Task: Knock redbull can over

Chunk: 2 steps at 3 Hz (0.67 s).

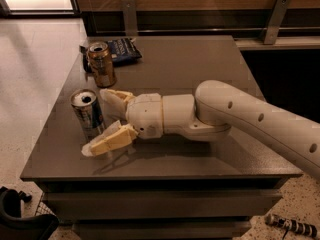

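The redbull can (88, 113), tall, slim, blue and silver with a silver top, stands upright near the left edge of the grey table (200, 64). My gripper (96, 120) reaches in low from the right on a white arm. It is open, one cream finger (116, 98) behind the can and the other (107, 141) in front of it. The can stands at the fingertips, at the mouth of the gap. I cannot tell whether a finger touches it.
A shorter gold-brown can (101, 64) stands upright behind the redbull can. A dark blue snack bag (121, 49) lies at the table's back left. The table's left and front edges are close to the can. A dark object (20, 216) sits on the floor at bottom left.
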Each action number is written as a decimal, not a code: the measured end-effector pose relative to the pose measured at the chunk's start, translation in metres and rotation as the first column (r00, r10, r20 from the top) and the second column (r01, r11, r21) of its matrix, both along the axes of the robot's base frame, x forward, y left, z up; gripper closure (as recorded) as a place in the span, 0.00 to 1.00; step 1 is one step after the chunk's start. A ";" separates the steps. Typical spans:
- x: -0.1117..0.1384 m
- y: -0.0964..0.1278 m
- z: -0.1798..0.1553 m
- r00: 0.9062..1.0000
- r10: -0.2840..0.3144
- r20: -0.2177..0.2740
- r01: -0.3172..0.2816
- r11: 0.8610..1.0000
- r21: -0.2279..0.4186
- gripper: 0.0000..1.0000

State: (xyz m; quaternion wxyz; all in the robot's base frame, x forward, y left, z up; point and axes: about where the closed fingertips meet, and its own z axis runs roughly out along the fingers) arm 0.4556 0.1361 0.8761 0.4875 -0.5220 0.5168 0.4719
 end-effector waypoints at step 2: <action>-0.002 0.004 0.001 1.000 0.008 0.002 -0.008 1.000 0.000 0.61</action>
